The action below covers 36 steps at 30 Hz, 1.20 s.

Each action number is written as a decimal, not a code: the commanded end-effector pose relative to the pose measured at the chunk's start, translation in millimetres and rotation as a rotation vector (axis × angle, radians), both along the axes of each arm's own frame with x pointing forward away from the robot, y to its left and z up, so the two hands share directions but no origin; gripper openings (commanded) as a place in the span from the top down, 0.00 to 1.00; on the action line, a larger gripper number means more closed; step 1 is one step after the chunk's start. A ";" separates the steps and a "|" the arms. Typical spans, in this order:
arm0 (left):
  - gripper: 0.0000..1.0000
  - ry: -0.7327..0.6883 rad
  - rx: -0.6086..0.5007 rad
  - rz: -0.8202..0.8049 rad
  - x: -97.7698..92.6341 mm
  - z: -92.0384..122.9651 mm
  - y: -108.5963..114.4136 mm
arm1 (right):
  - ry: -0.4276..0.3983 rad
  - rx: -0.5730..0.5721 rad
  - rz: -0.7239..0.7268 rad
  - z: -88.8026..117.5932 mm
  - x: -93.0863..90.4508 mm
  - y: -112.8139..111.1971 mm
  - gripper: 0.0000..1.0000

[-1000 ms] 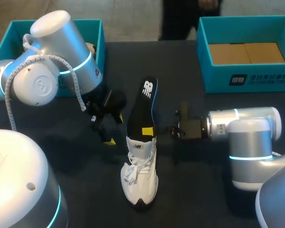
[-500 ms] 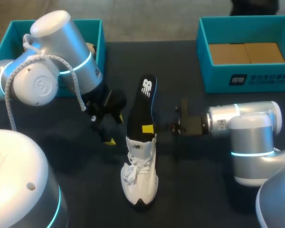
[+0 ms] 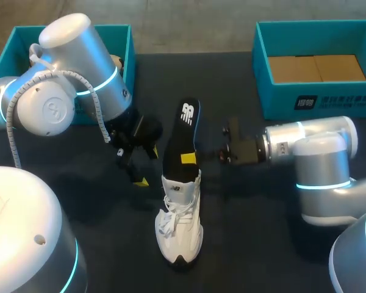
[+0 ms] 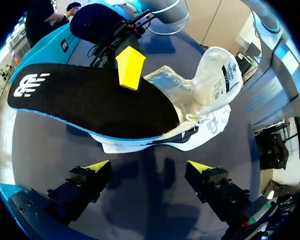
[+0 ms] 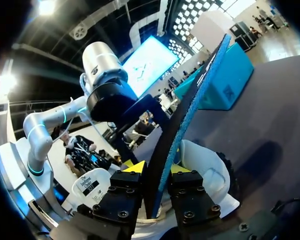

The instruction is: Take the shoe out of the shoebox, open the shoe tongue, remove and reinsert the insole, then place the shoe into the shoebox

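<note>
Now | right gripper (image 5: 157,168) part open around insole (image 4: 90,100) sticking from shoe (image 4: 212,85) | left gripper (image 4: 149,166) spread, empty, beside shoe

Obstacles: shoe (image 3: 179,226) centre, insole (image 3: 184,131) jutting far; left shoebox (image 3: 123,43) and right shoebox (image 3: 280,101) at far corners. Passage: table (image 3: 232,85) between boxes.

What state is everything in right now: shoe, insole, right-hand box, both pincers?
White lace-up sneaker: on the table, tongue pulled open.
Black foam insole with blue edge: sticking partly out of the sneaker.
Right pincer: part open around the insole.
Left pincer: open, empty.
Teal cardboard shoebox: lidless, no shoe inside.
</note>
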State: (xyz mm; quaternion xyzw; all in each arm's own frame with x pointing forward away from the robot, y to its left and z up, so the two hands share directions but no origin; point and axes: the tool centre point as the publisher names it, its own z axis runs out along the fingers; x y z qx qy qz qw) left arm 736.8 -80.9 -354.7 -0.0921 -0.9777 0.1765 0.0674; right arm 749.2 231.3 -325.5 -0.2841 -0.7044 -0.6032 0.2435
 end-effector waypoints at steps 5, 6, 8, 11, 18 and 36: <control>0.00 -0.003 0.003 0.001 -0.8 0.0 0.0 | -0.002 -0.017 0.025 4.8 8.8 3.5 0.76; 0.00 -0.003 0.003 0.001 -0.8 0.0 0.0 | -0.003 -0.018 0.027 5.4 9.6 4.0 0.76; 0.00 -0.003 0.003 0.001 -0.8 0.0 0.0 | -0.003 -0.019 0.028 6.1 10.9 4.6 0.75; 0.00 -0.003 0.003 0.001 -0.8 0.0 0.0 | -0.004 -0.018 0.030 6.6 11.8 5.8 0.75; 0.00 -0.003 0.003 0.001 -0.8 0.0 0.0 | -0.008 -0.020 0.030 9.9 11.3 9.3 0.75; 0.00 -0.003 0.003 0.001 -0.8 0.0 0.0 | -0.027 -0.030 0.019 11.9 3.2 17.9 0.85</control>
